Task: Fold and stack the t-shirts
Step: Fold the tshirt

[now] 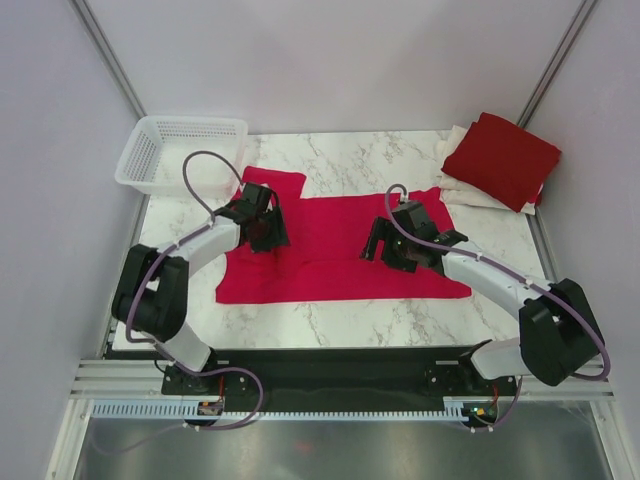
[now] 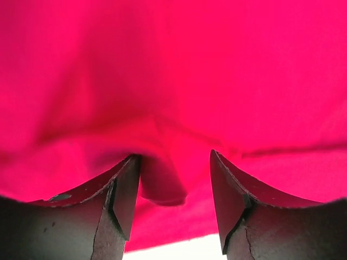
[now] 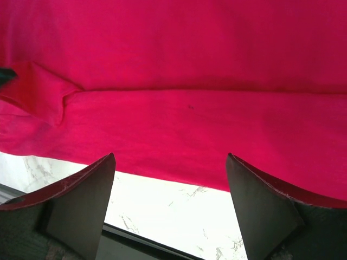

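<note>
A bright crimson t-shirt (image 1: 335, 255) lies spread flat on the marble table (image 1: 370, 160). My left gripper (image 1: 262, 232) moves just above its left part near the sleeve. In the left wrist view that gripper (image 2: 174, 162) has its jaws apart, with a raised fold of the crimson cloth (image 2: 162, 187) between them. The fold touches the left finger (image 2: 123, 200) and stands clear of the right one. My right gripper (image 1: 385, 250) hangs open over the shirt's right half. In its wrist view the gripper (image 3: 171, 162) frames the crimson hem (image 3: 179, 135) with nothing gripped.
At the back right a folded darker red t-shirt (image 1: 502, 158) lies on top of folded white t-shirts (image 1: 468, 190). A white mesh basket (image 1: 180, 150) stands at the back left. The table's near edge (image 3: 141, 238) runs just below the hem.
</note>
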Controlling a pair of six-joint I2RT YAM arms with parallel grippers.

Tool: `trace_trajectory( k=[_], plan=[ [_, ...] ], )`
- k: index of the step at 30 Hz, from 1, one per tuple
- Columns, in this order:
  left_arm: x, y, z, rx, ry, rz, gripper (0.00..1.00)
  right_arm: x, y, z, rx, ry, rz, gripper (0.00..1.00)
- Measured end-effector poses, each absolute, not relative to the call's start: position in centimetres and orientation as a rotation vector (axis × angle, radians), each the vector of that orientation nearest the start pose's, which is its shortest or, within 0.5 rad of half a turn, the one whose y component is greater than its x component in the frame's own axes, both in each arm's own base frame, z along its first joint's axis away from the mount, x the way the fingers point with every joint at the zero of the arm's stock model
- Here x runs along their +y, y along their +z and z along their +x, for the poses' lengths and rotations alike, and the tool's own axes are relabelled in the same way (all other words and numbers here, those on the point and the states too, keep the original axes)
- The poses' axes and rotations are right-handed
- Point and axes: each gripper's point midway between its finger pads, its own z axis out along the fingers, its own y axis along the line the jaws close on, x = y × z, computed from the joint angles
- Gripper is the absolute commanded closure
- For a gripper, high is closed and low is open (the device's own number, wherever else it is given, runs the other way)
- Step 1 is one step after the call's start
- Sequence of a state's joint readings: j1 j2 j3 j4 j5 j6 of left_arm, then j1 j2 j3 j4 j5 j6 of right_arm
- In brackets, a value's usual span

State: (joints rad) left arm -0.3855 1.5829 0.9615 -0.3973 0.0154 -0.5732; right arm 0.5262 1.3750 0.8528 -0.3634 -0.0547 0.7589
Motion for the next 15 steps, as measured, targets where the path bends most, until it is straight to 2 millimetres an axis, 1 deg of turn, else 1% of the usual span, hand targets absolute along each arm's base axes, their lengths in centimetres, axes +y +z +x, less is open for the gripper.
trace_trajectory(
  k=[2,3,5,6,8,10,12,13,15],
  plan=[
    [-15.3,5.8,34.8,2.601,-0.346,-0.261,0.4,20.5,8.8,27.8,2.554,0.594,0.269,0.09],
    [-14.6,6.1,36.4,2.582,-0.338,-0.294,0.4,20.5,8.6,27.8,2.556,0.591,0.267,0.09],
    [-12.3,7.0,39.7,2.531,-0.31,-0.373,0.4,20.5,8.4,27.8,2.559,0.584,0.263,0.09],
    [-11.3,7.5,40.8,2.508,-0.294,-0.399,0.39,20.4,8.4,27.8,2.56,0.582,0.26,0.09],
    [-8.6,9.2,43.1,2.45,-0.238,-0.455,0.34,20.4,8.4,27.8,2.559,0.577,0.25,0.08],
    [-7.0,11.2,44.4,2.395,-0.192,-0.473,0.34,20.3,8.4,27.8,2.559,0.57,0.24,0.08],
    [-6.5,13.4,45.1,2.341,-0.174,-0.459,0.34,20.2,8.3,27.8,2.558,0.566,0.232,0.08],
    [-6.6,14.2,45.0,2.326,-0.177,-0.447,0.34,20.2,8.3,27.8,2.559,0.566,0.225,0.1],
    [-7.0,15.7,44.0,2.309,-0.19,-0.42,0.34,20.4,8.4,27.8,2.557,0.58,0.207,0.13]
  ],
)
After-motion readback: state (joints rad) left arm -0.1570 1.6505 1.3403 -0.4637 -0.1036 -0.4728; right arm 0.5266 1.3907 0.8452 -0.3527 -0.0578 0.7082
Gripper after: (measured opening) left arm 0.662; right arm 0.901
